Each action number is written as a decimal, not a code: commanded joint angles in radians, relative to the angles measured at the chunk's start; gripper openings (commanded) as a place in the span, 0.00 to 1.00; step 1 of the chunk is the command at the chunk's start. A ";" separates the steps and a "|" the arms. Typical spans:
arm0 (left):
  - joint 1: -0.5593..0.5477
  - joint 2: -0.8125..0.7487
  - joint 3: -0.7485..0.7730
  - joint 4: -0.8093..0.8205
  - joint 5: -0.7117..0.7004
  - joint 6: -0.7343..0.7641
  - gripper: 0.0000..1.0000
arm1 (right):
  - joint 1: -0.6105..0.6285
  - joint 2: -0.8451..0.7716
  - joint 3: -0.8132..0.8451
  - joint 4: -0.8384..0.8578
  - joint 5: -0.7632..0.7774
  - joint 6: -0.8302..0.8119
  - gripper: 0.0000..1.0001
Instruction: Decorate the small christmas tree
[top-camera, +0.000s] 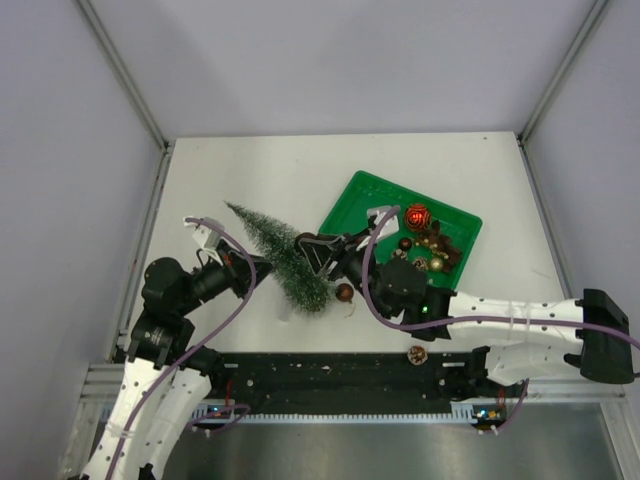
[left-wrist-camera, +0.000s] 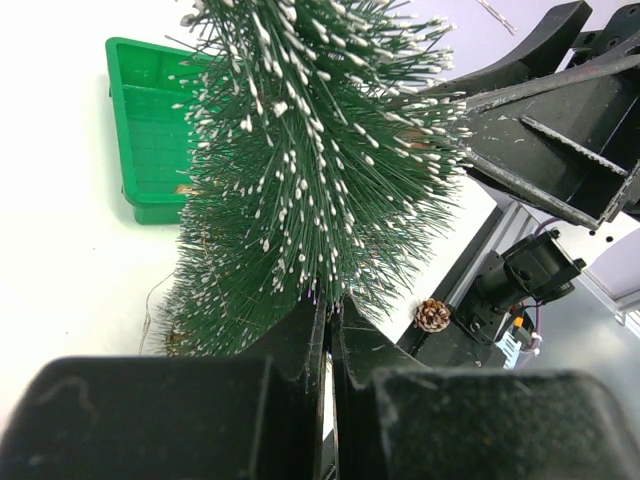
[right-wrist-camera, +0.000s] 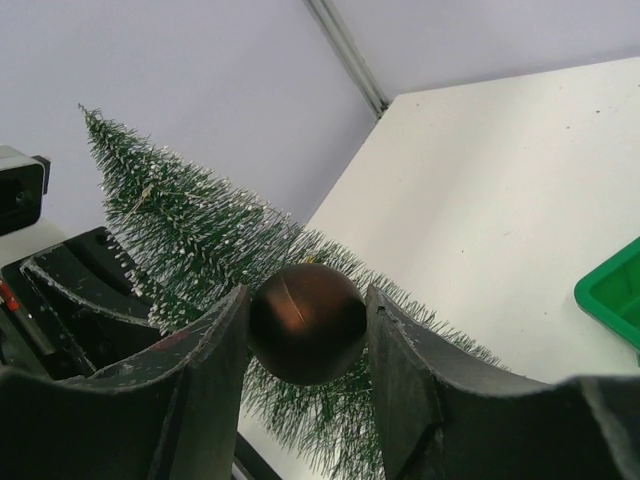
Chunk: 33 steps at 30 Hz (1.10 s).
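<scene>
The small christmas tree (top-camera: 280, 252) leans over the table, tip to the far left and base near the front edge. My left gripper (top-camera: 258, 270) is shut on its lower bristles, and in the left wrist view the jaws (left-wrist-camera: 333, 305) are nearly together with green bristles (left-wrist-camera: 300, 170) at their tips. My right gripper (top-camera: 312, 248) is at the tree's right side. In the right wrist view it (right-wrist-camera: 305, 295) is opening around a brown ball (right-wrist-camera: 307, 322), with the tree (right-wrist-camera: 190, 240) just behind. A brown ball (top-camera: 344, 292) shows by the tree's base; I cannot tell if it is the same one.
A green tray (top-camera: 370, 200) at the back right holds a red ball (top-camera: 417, 215) and several brown and gold ornaments (top-camera: 432, 255). The tray also shows in the wrist views (left-wrist-camera: 150, 120) (right-wrist-camera: 615, 300). A pine cone (top-camera: 417, 354) (left-wrist-camera: 432, 315) lies on the black front rail.
</scene>
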 joint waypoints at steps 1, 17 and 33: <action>0.003 -0.009 0.000 0.073 0.013 -0.008 0.00 | 0.012 -0.024 0.020 0.022 -0.023 0.008 0.48; 0.003 -0.006 0.000 0.078 0.014 -0.011 0.00 | 0.012 -0.079 0.023 0.007 -0.088 0.035 0.64; 0.003 0.001 -0.001 0.070 0.008 0.002 0.00 | -0.293 -0.140 0.136 -0.814 0.095 0.300 0.60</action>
